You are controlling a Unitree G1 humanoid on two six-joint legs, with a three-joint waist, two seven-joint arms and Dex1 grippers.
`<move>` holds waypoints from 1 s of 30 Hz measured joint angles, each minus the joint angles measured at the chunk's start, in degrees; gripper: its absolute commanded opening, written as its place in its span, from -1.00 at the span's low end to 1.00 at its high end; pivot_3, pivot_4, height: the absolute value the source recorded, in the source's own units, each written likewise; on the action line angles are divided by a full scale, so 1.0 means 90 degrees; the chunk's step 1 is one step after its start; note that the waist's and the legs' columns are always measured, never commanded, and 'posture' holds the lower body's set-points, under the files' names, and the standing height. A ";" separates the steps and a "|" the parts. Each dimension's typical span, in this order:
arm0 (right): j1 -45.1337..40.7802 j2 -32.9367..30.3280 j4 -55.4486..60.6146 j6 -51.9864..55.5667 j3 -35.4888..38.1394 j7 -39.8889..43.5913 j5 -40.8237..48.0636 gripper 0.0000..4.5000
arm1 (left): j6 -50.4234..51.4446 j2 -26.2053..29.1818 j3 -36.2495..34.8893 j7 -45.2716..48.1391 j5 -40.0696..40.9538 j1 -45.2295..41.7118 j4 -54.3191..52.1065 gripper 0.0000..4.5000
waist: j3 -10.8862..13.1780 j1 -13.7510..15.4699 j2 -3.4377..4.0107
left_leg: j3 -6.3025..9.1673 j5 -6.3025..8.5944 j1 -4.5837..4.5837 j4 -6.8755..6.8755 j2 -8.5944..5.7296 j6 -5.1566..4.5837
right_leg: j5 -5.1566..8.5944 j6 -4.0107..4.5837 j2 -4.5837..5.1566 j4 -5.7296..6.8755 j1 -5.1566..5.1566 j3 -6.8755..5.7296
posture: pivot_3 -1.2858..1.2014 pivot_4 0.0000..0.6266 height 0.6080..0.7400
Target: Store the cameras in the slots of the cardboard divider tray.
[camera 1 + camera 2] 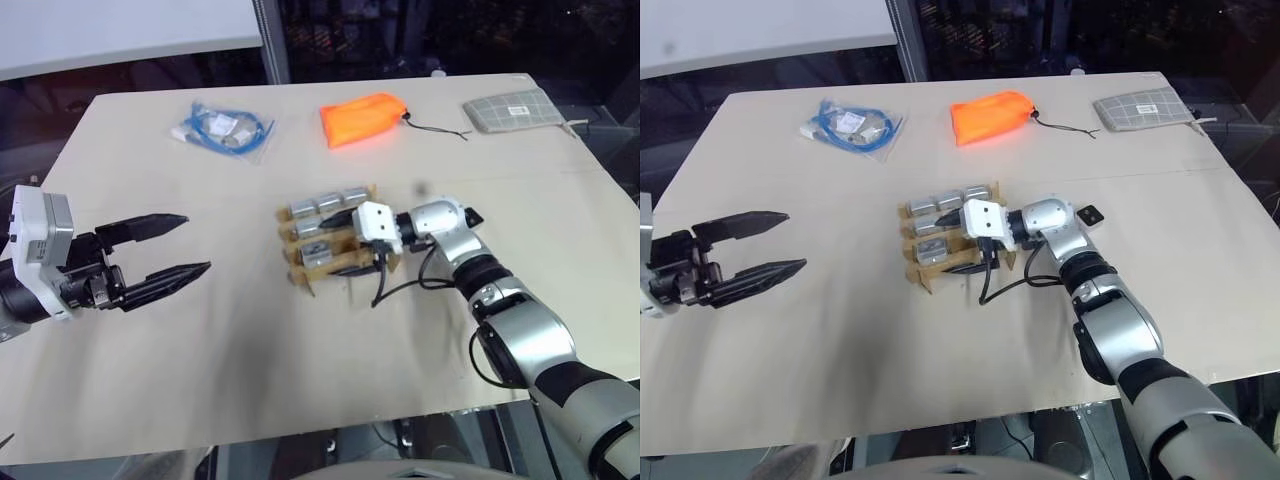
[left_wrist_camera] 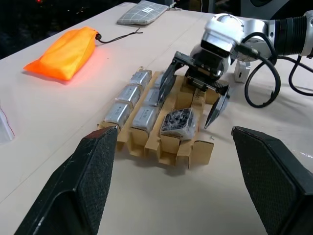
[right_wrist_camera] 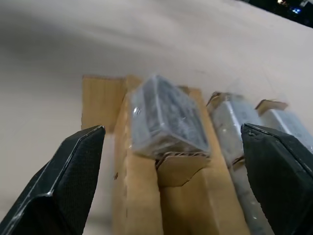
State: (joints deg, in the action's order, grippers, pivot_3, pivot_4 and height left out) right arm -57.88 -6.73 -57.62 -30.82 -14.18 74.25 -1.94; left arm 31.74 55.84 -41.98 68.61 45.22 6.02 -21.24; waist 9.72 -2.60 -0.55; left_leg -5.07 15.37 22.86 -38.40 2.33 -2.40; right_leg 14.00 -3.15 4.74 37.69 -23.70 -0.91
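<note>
— Nearest the robot, what stands on the desk (image 1: 200,380)?
— Left pincer (image 1: 185,245), spread and empty, hovering well clear of the work.
— Further out?
— Cardboard divider tray (image 2: 193,152). Right pincer (image 2: 195,98) spread astride it; one camera (image 2: 178,123) sits tilted in a front slot, probably about to be gripped. Other cameras (image 2: 128,95) fill the rows behind.
— Beyond?
— Orange pouch (image 1: 362,117), untouched.

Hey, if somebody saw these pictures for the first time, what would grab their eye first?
Mid-table, the tan cardboard divider tray holds silver-grey metallic camera blocks, and the right end effector stands open over a camera with a black face that sits tilted in an end slot. The bright orange fabric pouch glows at the table's far side. The left end effector hangs open, well apart from the tray.
</note>
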 measured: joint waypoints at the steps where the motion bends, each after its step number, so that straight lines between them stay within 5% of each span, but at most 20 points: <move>1: -0.0001 -0.0003 -0.0013 -0.0044 -0.0005 -0.0047 -0.0032 0.96 | 0.0005 0.0000 0.0000 0.0000 0.0000 -0.0020 0.0000 0.72 | 0.0000 0.0001 0.0000 | 0.0000 0.0000 0.0000 0.0000 0.0000 0.0000 | 0.0000 0.0000 0.0000 0.0000 0.0000 0.0000 | 0.03 -0.52 1.00; 7: -0.0005 -0.0006 -0.0142 -0.0094 0.0069 -0.0226 -0.0035 0.85 | 0.0021 0.0005 0.0060 0.0000 -0.0001 -0.0062 0.0000 0.72 | 0.0000 0.0001 -0.0001 | 0.0000 0.0000 0.0000 0.0000 0.0000 0.0000 | 0.0000 0.0000 0.0000 0.0000 0.0000 0.0000 | 0.03 -0.52 1.00; 15: -0.0048 0.0047 -0.0108 -0.0003 0.0200 -0.0114 0.0198 -0.69 | 0.0021 0.0005 0.0205 -0.0008 -0.0003 -0.0086 0.0005 0.72 | 0.0001 0.0004 -0.0001 | 0.0000 0.0000 -0.0004 -0.0002 0.0000 0.0000 | 0.0000 0.0000 0.0001 0.0006 0.0003 0.0000 | 0.03 -0.52 1.00; 30: -0.0150 0.0035 -0.0098 0.0514 0.0254 0.0266 0.0482 -0.74 | 0.0011 0.0004 0.0223 -0.0004 -0.0006 -0.0109 0.0066 0.72 | 0.0000 0.0004 -0.0003 | 0.0002 -0.0001 -0.0004 -0.0001 0.0000 0.0002 | 0.0000 0.0001 0.0001 0.0007 0.0002 -0.0001 | 0.03 -0.52 1.00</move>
State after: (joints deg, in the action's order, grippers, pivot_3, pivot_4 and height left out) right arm -59.23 -6.41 -58.50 -26.20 -11.89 76.64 2.40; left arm 31.84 55.88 -39.98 68.58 45.17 5.04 -20.65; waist 9.73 -2.57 -0.57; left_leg -5.06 15.36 22.83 -38.41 2.33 -2.39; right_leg 14.00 -3.14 4.75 37.76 -23.69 -0.92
